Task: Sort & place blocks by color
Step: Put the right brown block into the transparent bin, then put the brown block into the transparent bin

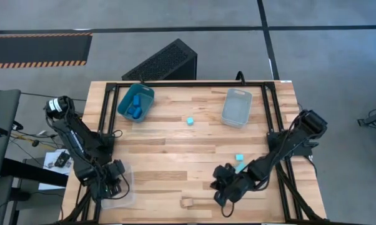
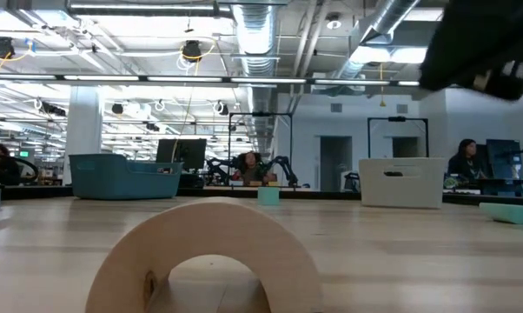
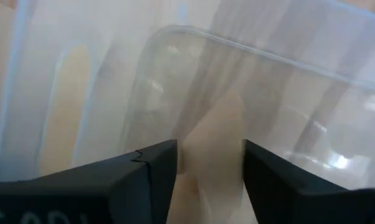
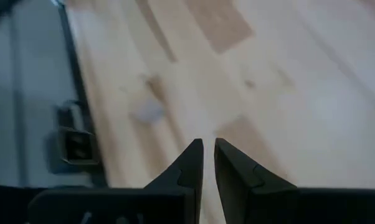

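My left gripper [image 1: 115, 179] is at the table's near-left corner over a clear bin [image 1: 127, 195]. In the left wrist view its fingers stand on either side of a tan block [image 3: 213, 140]. My right gripper [image 1: 227, 195] hovers near the table's near edge, slightly open and empty [image 4: 208, 163]. A tan arch block [image 1: 188, 202] stands on its two feet on the table left of the right gripper and fills the low view's foreground [image 2: 211, 252]. Cyan blocks [image 1: 239, 159] lie at mid-table [image 1: 190, 120] and beside the right arm. Blue blocks [image 1: 135, 106] lie in the teal bin [image 1: 123, 100]. My left gripper is opening with the tan block [image 3: 197, 155] between its two fingers [image 3: 156, 171], and the block reaches forward past the fingertips. It is over the clear bin's inside [image 3: 175, 68]. Whether the block touches the bin's floor I cannot tell.
A second clear bin [image 1: 236, 107] stands at the far right of the table, the teal bin at the far left. A black frame [image 1: 107, 106] runs along the table's sides. The wood between the bins and the near edge holds only the scattered blocks.
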Robot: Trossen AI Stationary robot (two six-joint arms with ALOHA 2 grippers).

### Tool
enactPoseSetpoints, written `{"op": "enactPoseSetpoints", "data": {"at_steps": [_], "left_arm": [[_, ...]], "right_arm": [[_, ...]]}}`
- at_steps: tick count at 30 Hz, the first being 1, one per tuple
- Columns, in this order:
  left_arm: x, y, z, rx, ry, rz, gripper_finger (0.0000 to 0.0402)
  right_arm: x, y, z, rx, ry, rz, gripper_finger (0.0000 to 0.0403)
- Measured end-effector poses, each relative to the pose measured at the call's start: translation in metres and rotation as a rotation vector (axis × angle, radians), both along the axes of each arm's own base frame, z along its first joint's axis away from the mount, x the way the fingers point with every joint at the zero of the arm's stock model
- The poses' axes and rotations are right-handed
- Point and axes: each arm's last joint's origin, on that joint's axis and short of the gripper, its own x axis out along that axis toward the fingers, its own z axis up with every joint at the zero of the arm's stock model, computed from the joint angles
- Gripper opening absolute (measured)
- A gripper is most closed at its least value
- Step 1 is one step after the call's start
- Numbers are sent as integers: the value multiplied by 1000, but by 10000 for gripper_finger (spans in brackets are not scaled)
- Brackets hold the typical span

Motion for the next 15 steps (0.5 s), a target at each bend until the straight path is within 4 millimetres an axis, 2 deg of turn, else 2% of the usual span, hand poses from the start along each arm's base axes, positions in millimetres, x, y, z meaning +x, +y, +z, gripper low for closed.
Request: {"op": "enactPoseSetpoints", "data": {"at_steps": [6,11,15], "left_arm": [[4,-8,20,0,-13,-3,194],[9,-15,43,33,-71,-75,201],[15,-20,62,90,-190,-157,201]], "right_arm": [[30,24,-23,60,-38,56,65],[63,49,-24,-37,-65,159,69],[84,63,-26,-168,-52,265,94]]}}
